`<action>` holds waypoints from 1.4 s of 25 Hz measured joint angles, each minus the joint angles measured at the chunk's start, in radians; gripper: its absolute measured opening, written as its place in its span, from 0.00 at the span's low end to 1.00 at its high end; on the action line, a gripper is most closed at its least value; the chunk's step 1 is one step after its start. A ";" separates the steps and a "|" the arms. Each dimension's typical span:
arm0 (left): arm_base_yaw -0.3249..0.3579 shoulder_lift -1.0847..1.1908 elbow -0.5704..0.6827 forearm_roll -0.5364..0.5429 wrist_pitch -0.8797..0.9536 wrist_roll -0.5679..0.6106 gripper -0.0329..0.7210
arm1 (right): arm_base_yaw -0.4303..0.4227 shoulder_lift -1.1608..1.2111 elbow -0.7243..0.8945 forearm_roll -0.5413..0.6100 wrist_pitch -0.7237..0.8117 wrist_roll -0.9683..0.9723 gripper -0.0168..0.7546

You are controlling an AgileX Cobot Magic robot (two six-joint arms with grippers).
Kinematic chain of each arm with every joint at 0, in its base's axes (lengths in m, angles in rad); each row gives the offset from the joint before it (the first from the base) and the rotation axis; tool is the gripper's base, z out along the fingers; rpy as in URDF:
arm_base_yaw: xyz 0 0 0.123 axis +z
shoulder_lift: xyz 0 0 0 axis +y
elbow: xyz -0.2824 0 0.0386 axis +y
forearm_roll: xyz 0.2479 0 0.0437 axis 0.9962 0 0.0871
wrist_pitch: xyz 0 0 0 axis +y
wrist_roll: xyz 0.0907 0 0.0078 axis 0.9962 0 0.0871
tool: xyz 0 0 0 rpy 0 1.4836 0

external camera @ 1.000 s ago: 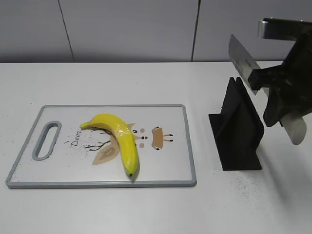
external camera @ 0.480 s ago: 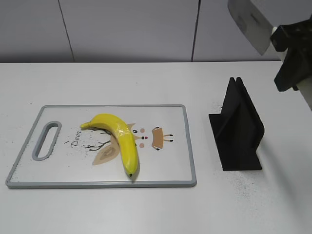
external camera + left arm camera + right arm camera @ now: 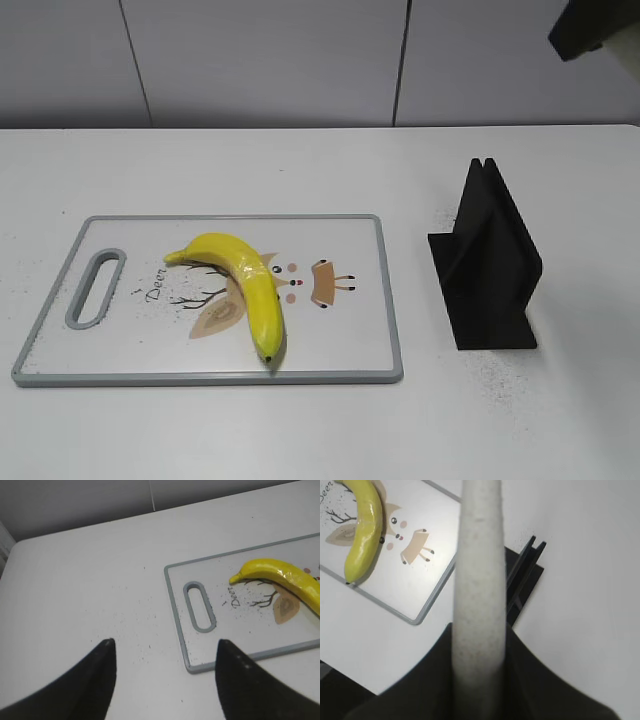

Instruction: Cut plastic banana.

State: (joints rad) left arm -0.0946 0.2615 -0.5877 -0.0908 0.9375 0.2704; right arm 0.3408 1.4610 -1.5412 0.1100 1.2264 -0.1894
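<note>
left gripper [image 3: 164, 672]: two matte black tapered jaws | right gripper [image 3: 479, 680]: matte black | right arm [image 3: 592, 25]: black

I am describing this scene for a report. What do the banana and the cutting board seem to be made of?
Banana: probably hard plastic with a glossy finish; it shows bright highlights and a very even yellow. Cutting board: looks like smooth white plastic with a grey rim, perhaps rubbery, and a printed deer picture; its surface appears matte with little shine.
</note>
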 joint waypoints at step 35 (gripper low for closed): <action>-0.260 1.234 -0.701 -0.203 -0.011 0.983 0.80 | 0.083 0.448 -0.132 0.185 -0.005 -1.092 0.23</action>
State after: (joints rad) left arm -0.3549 1.4956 -1.2884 -0.2938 0.9266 1.2534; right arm 0.4238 1.9089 -1.6728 0.2948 1.2213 -1.2817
